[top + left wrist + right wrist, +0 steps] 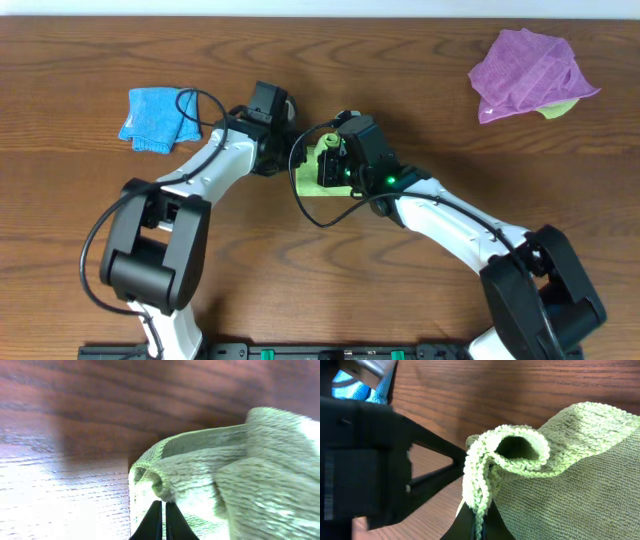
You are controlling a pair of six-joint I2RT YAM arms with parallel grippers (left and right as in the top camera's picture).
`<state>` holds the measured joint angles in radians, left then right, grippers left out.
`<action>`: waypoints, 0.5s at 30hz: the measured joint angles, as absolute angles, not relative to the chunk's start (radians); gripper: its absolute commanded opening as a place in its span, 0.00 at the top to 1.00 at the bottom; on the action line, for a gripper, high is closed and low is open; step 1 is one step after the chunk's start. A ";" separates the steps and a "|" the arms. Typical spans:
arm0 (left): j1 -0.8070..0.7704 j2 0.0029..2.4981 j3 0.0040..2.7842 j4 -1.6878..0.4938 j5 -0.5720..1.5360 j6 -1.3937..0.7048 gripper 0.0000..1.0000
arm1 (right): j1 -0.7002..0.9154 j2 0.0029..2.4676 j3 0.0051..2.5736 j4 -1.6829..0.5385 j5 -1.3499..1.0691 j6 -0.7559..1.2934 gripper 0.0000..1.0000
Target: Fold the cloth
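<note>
- The table [400,70]: brown wood grain. It carries the cloth [308,180], your landmark for every entry below.
- Right arm [450,225]: white links with black joints. It reaches up from the near edge to the cloth's right side and covers much of it from overhead.
- Left arm [215,165]: same build. It meets the cloth from the left, its wrist just beyond the cloth's far left corner.
- Purple cloth [530,70]: crumpled, well apart from the cloth, toward the far right corner. A yellow-green scrap shows under its right edge.
- Blue cloth [160,118]: folded, to the far left of the cloth, on the other side of the left arm.
- The cloth itself: lime-green looped fabric near the table's middle, between the two wrists. Part lies flat on the wood, and one edge stands lifted and curled into a small open loop [517,445].
- Left gripper [163,510]: you see the jaws closed, tips together at a pucker in the cloth's curled edge but with no cloth between them.
- Right gripper [477,527]: jaws closed on the cloth's lifted edge, which runs down between the dark fingers. The left gripper's fingers [440,462] meet the same edge just beside it.
</note>
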<state>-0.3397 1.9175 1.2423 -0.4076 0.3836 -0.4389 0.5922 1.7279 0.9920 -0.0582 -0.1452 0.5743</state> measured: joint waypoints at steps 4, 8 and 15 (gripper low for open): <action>-0.326 1.896 1.242 -0.411 0.381 -0.436 0.94 | 0.612 1.728 0.994 -0.058 -0.144 0.576 0.99; -0.293 1.877 1.242 -0.416 0.377 -0.436 0.94 | 0.629 1.728 0.994 -0.056 -0.144 0.577 0.99; -0.213 1.834 1.242 -0.426 0.366 -0.418 0.94 | 0.644 1.728 0.994 -0.040 -0.136 0.577 0.99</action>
<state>-0.2134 1.8336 1.2423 -0.4259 0.3664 -0.4179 0.6441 1.7279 0.9939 -0.0399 -0.1364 0.5770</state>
